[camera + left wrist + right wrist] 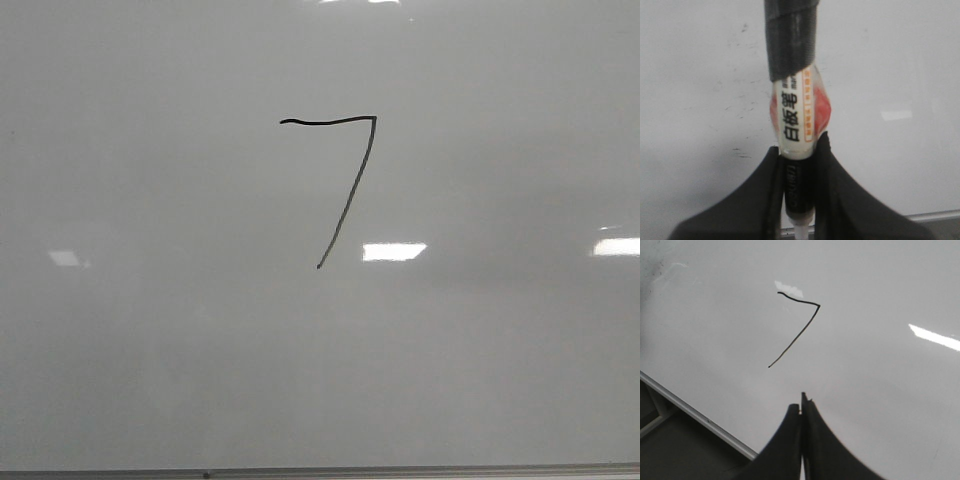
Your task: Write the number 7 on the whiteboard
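The number 7 (345,180) is drawn in black near the middle of the whiteboard (150,350). A marker (799,112), wrapped in black tape, is clamped by the left gripper (799,165). The right gripper (801,407) is pressed together, with nothing held. Bright light reflections (393,251) are seen beside the figure.

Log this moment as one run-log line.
number 7 drawn on whiteboard | left claw shut on whiteboard marker | right claw shut, holding nothing | no arm in front view

Glossy smooth whiteboard (480,350) w/ metal edge strip (400,470).
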Controlling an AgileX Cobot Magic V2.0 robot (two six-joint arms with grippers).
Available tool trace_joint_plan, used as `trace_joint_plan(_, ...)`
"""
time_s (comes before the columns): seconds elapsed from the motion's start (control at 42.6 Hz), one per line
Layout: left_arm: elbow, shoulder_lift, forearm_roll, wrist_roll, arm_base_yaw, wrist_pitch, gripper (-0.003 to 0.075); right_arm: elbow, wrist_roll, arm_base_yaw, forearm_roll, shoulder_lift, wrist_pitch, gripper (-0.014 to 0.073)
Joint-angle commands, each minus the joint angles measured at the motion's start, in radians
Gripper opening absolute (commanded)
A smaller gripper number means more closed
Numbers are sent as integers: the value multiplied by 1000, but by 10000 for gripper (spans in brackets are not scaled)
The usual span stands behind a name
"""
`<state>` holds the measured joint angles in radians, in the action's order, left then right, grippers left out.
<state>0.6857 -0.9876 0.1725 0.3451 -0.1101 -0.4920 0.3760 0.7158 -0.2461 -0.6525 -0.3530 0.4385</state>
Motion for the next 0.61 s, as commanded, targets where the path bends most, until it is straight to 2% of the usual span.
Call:
trace_joint_plan(0.0,-31,8,41,-11,-9,179,-20,25,2,7,-25,-1,-70,-67)
trace_joint_plan(0.328,-71,-201,44,-11,-9,534,-20,25,2,7,-25,-1,-65,-68)
trace_joint_plan(0.586,-71,-363,44,-11,-5,622,-20,25,2,7,-25,-1,-65,-68)
